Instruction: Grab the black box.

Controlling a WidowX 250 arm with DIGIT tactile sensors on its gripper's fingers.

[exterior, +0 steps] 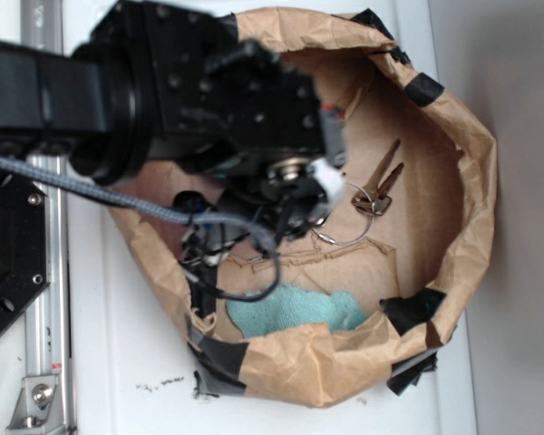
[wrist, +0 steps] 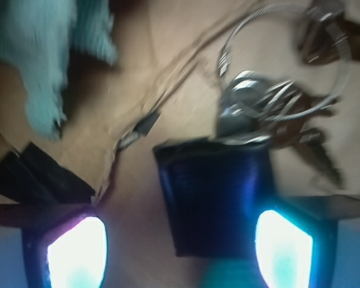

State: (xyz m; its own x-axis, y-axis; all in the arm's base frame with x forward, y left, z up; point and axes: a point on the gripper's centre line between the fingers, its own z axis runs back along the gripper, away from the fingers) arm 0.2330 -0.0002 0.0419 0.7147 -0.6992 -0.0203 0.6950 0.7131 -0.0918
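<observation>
Jaws spread wide, black box (wrist: 213, 198) between.

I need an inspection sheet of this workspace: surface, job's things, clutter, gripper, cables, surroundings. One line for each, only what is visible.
Surface: crumpled brown paper shaped into a bowl, black tape patches on its rim, standing on a white table.
Job's things: black box lies flat on the paper, seen only in the wrist view, touching the keys.
Clutter: keys on wire rings; teal cloth.
Gripper: gripper open, one finger over the box's edge, the other on bare paper.
Cables: grey braided cable and dark wires hang from the arm.
Surroundings: black octagonal plate, metal rail.
</observation>
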